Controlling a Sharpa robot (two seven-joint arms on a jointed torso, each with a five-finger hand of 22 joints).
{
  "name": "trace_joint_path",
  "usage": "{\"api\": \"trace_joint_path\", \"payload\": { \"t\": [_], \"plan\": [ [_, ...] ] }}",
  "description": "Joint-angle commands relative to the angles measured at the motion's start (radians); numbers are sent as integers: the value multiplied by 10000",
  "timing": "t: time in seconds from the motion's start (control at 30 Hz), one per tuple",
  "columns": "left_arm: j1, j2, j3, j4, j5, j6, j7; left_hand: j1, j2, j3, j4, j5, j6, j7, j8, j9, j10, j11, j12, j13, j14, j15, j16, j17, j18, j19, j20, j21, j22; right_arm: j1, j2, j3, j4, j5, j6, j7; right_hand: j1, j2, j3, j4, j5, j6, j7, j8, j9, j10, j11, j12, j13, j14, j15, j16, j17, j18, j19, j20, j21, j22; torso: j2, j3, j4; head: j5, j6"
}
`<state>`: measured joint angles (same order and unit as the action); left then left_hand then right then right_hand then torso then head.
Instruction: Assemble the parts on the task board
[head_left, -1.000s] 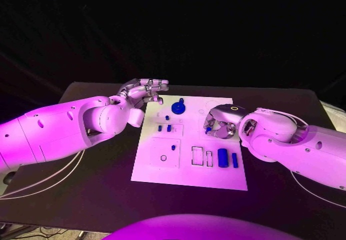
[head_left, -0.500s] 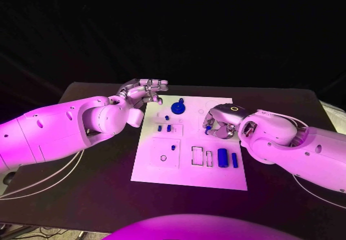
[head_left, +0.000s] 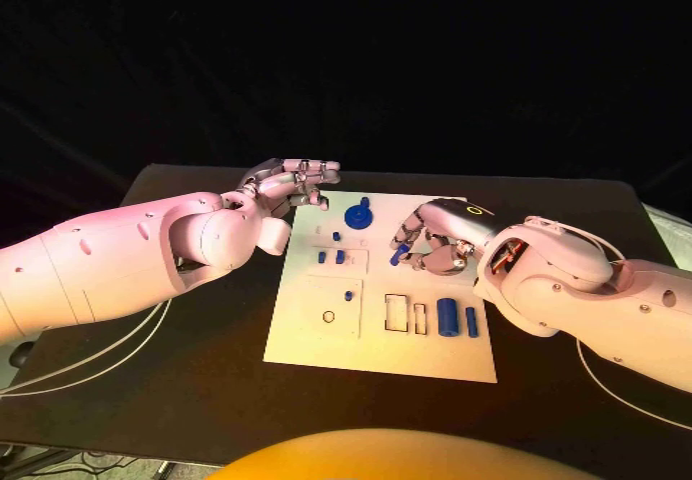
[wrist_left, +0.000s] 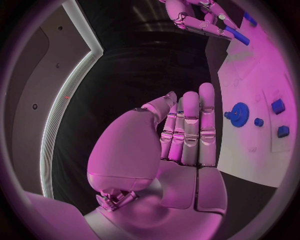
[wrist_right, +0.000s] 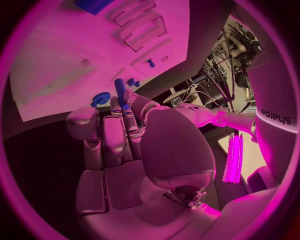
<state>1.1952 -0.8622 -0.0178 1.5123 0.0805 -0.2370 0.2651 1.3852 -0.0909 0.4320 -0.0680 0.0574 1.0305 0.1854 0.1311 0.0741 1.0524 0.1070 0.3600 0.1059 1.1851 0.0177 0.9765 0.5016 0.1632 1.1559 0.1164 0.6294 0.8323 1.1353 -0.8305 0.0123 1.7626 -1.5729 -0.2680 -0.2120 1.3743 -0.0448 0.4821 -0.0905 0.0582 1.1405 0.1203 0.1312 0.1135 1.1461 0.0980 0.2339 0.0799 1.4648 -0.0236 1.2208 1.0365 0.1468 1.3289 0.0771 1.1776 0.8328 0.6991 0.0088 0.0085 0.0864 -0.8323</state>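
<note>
Right hand (head_left: 433, 243) pinches slim blue peg (wrist_right: 120, 91) at fingertips, above task board (head_left: 378, 345). Peg looks light, rigid, likely slick (grip mid-shaft). Left hand (head_left: 293, 183) empty, fingers straight, beside board's far corner.

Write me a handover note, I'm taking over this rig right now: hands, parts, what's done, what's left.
Right hand pinches a blue peg above the task board.
Left hand holds nothing, fingers straight and together, at the board's far left corner.
On the board: blue gear at the far side, small blue pieces left of centre, blue cylinder and bar at the near right beside two unfilled slots.
Left: place the peg, then fill those slots.
</note>
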Motion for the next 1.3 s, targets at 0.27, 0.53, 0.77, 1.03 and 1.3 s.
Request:
{"api": "trace_joint_path", "payload": {
  "t": [0.27, 0.53, 0.77, 1.03, 1.3],
  "plan": [
    [-10, 37, 5, 3, -92, 192, 59, 74, 60, -5, -60, 62, -72, -19, 60, -10, -65, -9, 18, 14, -73, 15, -26, -8, 197, -65, 19, -56, -15, -411, 1149, -95, 78, -20, -107, 658, 197, 109, 197, -78, 143, -90, 114, -3, -20, 490, -401, -113, 5, 279, -47, 28, -34, -177, 35, -27, 68, -9, 11, -10, 7, 125, 34],
    [-10, 72, 5, -13, -93, 193, 68, 87, 60, -9, -78, 61, -74, -15, 68, -10, -72, -7, 36, 16, -78, 15, -24, -18, 198, -64, 18, -59, -16, -878, 1888, -179, -266, -554, -9, 849, 181, 95, 254, -108, 173, -124, 133, -18, -25, 458, -381, -158, 0, 275, -33, 27, -47, -178, 29, -16, 74, -6, 6, -16, 14, 202, -26],
    [-12, 148, 6, -66, -93, 216, 69, 87, 60, -9, -78, 61, -74, -15, 68, -10, -72, -7, 36, 16, -78, 15, -24, -18, 198, -64, 18, -59, -16, -1084, 2251, -249, -654, -918, 249, 841, 159, 85, 268, -111, 187, -135, 142, -22, -26, 449, -371, -173, -1, 276, -26, 36, -39, -178, 25, -11, 74, -10, 13, -6, 12, 311, -67],
    [-15, 172, 6, -80, -93, 235, 69, 66, 65, -23, -71, 58, -74, -11, 76, -10, -75, -2, 53, 18, -80, 19, -22, -26, 195, -63, 20, -63, -18, -1173, 2385, -279, -903, -1154, 492, 870, 153, 86, 280, -115, 200, -137, 143, -22, -25, 451, -370, -178, 0, 277, -24, 45, -28, -180, 28, -9, 82, 3, 9, -2, 10, 374, -112],
    [-16, 181, 6, -88, -93, 246, 70, 66, 65, -23, -71, 58, -74, -11, 76, -10, -75, -2, 53, 18, -80, 19, -22, -26, 195, -63, 20, -63, -18, -1189, 2433, -286, -977, -1218, 756, 795, 139, 86, 288, -114, 211, -130, 144, -18, -22, 460, -369, -180, 3, 274, -21, 32, -51, -178, 22, -6, 77, -9, 13, 5, 14, 388, -158]
  ]
}}
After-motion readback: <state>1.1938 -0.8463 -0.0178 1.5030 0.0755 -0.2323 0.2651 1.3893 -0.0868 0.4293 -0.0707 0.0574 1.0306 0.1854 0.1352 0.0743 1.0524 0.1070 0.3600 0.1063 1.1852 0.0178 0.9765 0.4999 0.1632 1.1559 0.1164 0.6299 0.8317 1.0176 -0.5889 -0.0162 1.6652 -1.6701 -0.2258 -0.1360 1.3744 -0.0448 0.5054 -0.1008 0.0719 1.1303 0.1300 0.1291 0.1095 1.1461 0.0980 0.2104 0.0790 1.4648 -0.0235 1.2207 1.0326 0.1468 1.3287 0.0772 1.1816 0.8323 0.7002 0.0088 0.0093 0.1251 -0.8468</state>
